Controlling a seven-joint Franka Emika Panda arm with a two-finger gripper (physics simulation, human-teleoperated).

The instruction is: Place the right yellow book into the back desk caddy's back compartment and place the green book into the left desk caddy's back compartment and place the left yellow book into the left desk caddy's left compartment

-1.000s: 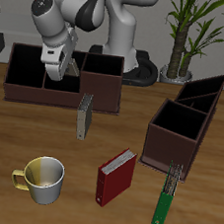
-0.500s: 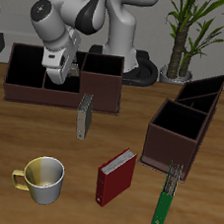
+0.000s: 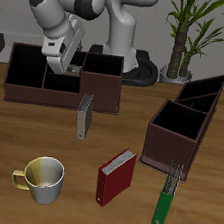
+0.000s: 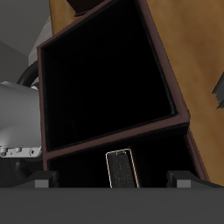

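The back desk caddy [image 3: 98,92] is a long dark reddish-brown box at the table's back. My gripper [image 3: 60,66] hangs open above its middle, holding nothing. In the wrist view the right yellow book [image 4: 120,168] lies inside one of the back desk caddy's [image 4: 171,96] compartments, straight below the spread gripper [image 4: 109,185]. The left yellow book [image 3: 84,117] stands a little in front of that caddy. The green book [image 3: 162,205] stands by the near end of the left desk caddy [image 3: 176,137].
A red book [image 3: 115,176] stands near the table's front edge. A yellow-and-white mug [image 3: 40,178] stands near the front, beside it. A potted plant [image 3: 183,38] stands behind the table.
My gripper has risen straight up from the back desk caddy, open and empty. The books on the table have not moved.
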